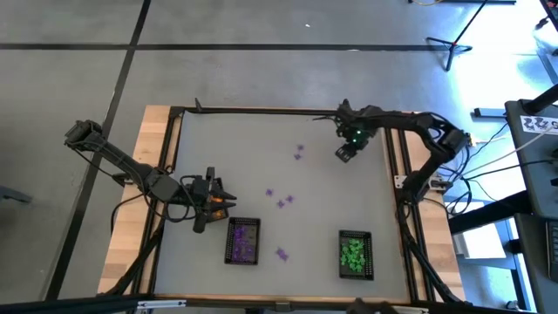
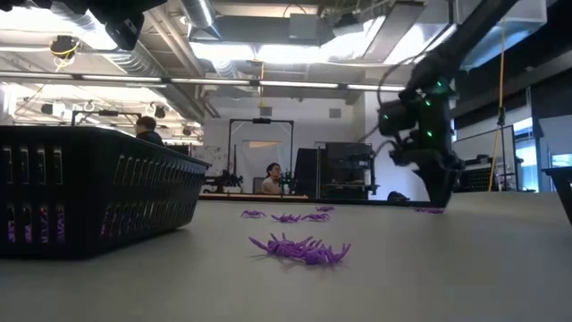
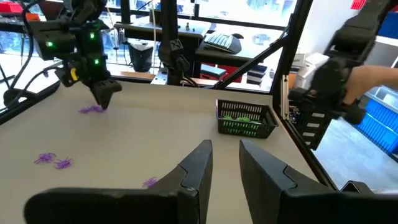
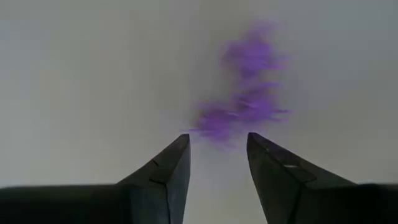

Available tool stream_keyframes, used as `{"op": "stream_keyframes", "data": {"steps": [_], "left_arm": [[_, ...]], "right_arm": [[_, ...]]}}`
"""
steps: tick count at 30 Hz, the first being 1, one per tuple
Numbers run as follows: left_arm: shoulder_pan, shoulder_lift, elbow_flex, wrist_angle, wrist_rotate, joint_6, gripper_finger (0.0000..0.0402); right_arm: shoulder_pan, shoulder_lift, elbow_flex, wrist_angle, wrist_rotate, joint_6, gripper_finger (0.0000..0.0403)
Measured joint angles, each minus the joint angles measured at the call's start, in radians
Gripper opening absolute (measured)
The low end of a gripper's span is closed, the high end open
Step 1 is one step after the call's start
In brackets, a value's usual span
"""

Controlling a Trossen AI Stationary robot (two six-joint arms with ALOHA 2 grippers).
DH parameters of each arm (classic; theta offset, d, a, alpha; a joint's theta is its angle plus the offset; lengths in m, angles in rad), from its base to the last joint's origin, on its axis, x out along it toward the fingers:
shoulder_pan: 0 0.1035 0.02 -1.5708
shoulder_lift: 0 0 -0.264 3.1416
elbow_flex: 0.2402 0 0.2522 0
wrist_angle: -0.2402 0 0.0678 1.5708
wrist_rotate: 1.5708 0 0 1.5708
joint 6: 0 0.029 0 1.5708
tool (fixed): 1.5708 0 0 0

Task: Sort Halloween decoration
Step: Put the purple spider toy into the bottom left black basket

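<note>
Small purple trinkets lie loose on the table: a far pair (image 1: 299, 153), three near the middle (image 1: 277, 197) and one near the front (image 1: 282, 255). My right gripper (image 4: 217, 149) is open and points down just over a cluster of purple trinkets (image 4: 245, 99), which lie ahead of its fingertips; it also shows in the left wrist view (image 3: 102, 93). My left gripper (image 3: 225, 155) is open and empty, at the table's left (image 1: 222, 196), beside a black mesh tray (image 1: 243, 242) that holds purple trinkets. A second black tray (image 1: 356, 254) holds green ones.
The two trays stand near the table's front edge, the purple one left of centre, the green one to the right (image 3: 245, 118). A black frame (image 1: 261, 111) runs round the table. People sit in the room behind (image 2: 271, 177).
</note>
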Motion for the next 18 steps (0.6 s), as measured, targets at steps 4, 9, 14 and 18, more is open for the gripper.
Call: {"op": "stream_keyframes", "data": {"steps": [4,9,14,18], "left_arm": [[0.0,0.0,0.0,0.0,0.0,0.0,0.0075],[0.0,0.0,0.0,0.0,0.0,0.0,0.0075],[0.0,0.0,0.0,0.0,0.0,0.0,0.0075],[0.0,0.0,0.0,0.0,0.0,0.0,0.0075]], "right_arm": [[-0.061,0.0,-0.046,0.02,0.074,-0.017,0.0156],[-0.064,-0.006,-0.081,0.089,0.115,-0.052,0.0156],[-0.042,-0.005,-0.082,0.149,0.077,-0.071,0.0156],[-0.022,-0.004,-0.08,0.162,0.065,-0.067,0.0156]]}}
